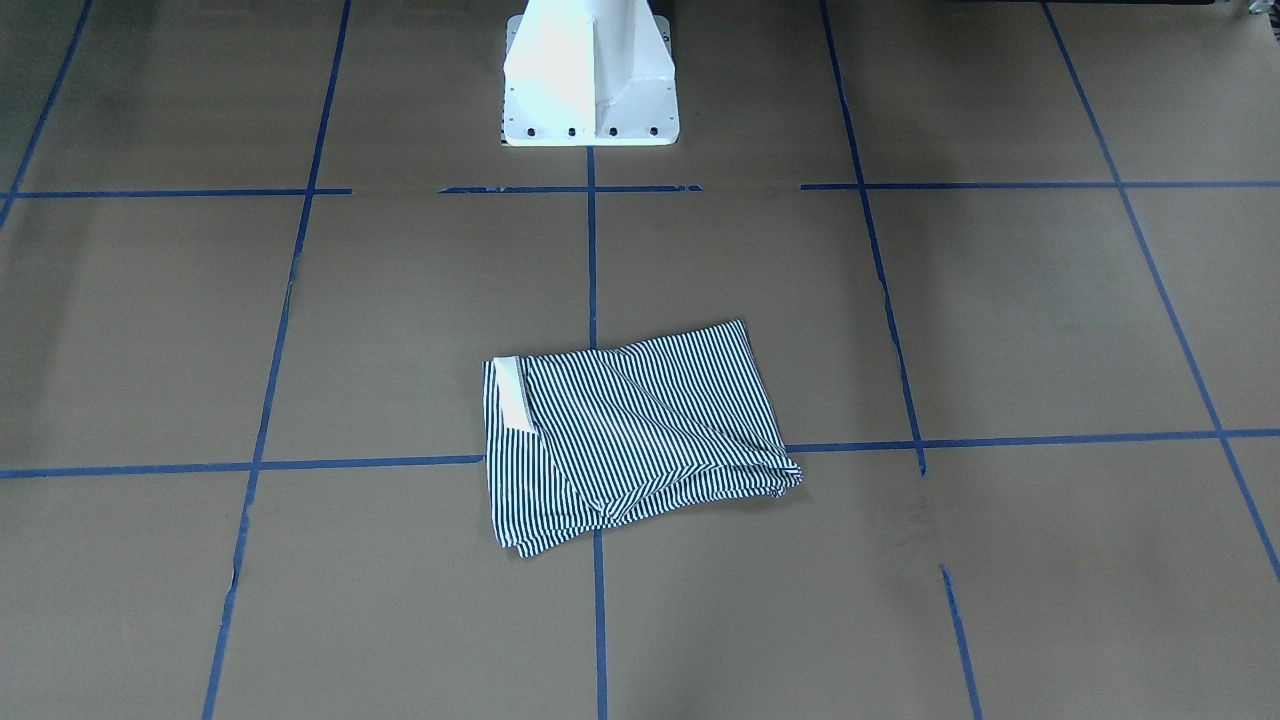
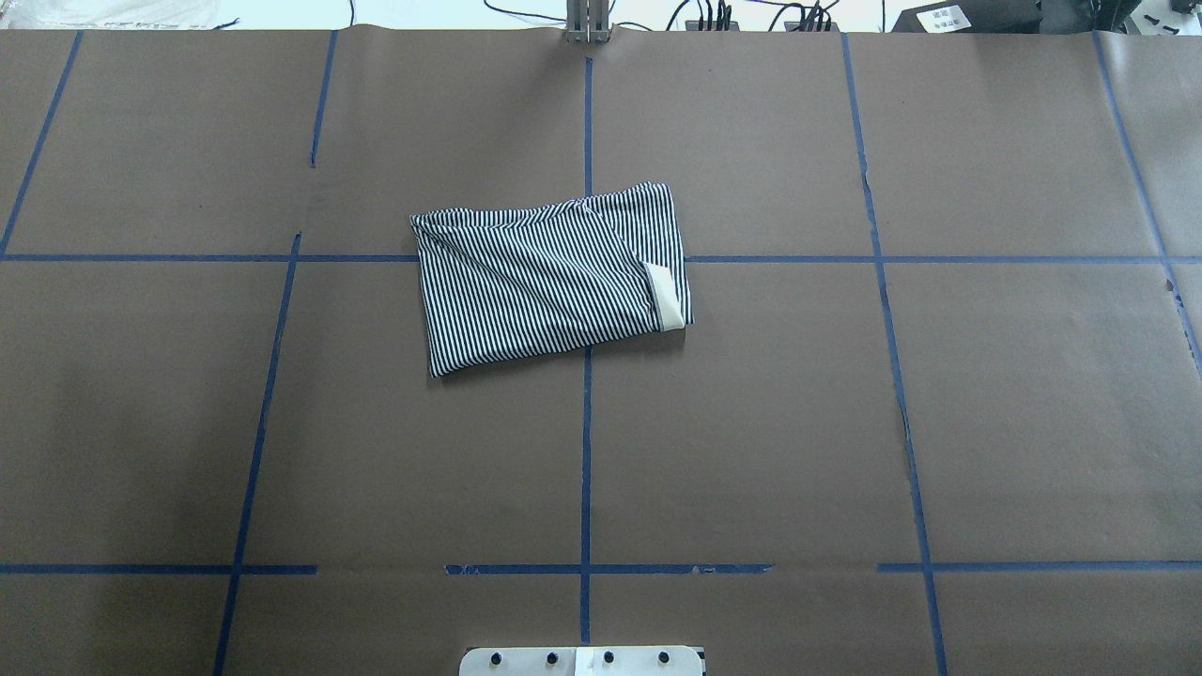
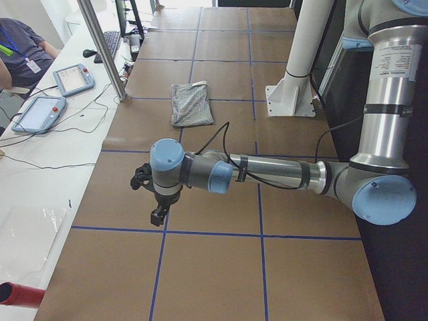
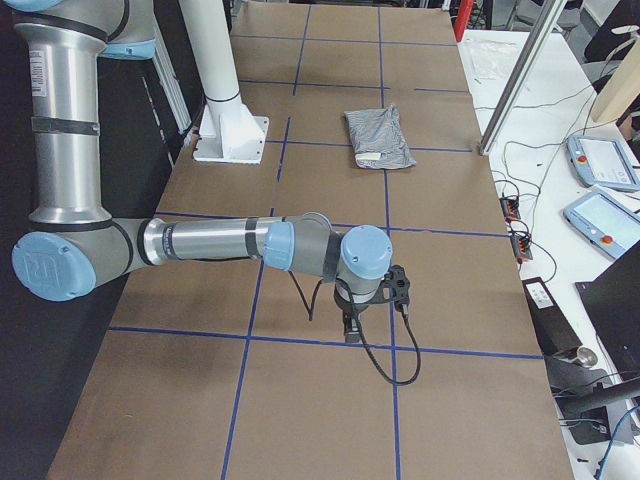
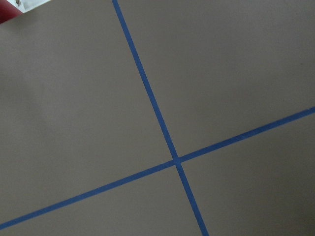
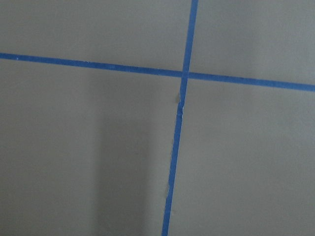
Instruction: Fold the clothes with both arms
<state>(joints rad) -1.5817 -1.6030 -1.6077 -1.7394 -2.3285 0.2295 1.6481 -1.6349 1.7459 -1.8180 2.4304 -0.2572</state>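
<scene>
The striped polo shirt (image 2: 549, 272) lies folded into a rough rectangle at the table's middle, its cream collar (image 2: 665, 296) showing at one end; it also shows in the front-facing view as the shirt (image 1: 625, 430). No gripper touches it. The left arm (image 3: 267, 174) reaches out over the table's left end, far from the shirt (image 3: 190, 103), its gripper (image 3: 158, 215) pointing down; whether it is open I cannot tell. The right arm (image 4: 220, 243) mirrors it at the right end, with its gripper (image 4: 352, 328) pointing down, state unclear. Neither wrist view shows fingers.
Brown paper with a grid of blue tape lines (image 2: 586, 422) covers the table. The white pedestal base (image 1: 590, 75) stands at the robot's edge. Teach pendants (image 3: 70, 79) and cables lie on a side bench, where a seated person (image 3: 20, 50) shows. A metal post (image 3: 103, 50) rises at the table's far edge.
</scene>
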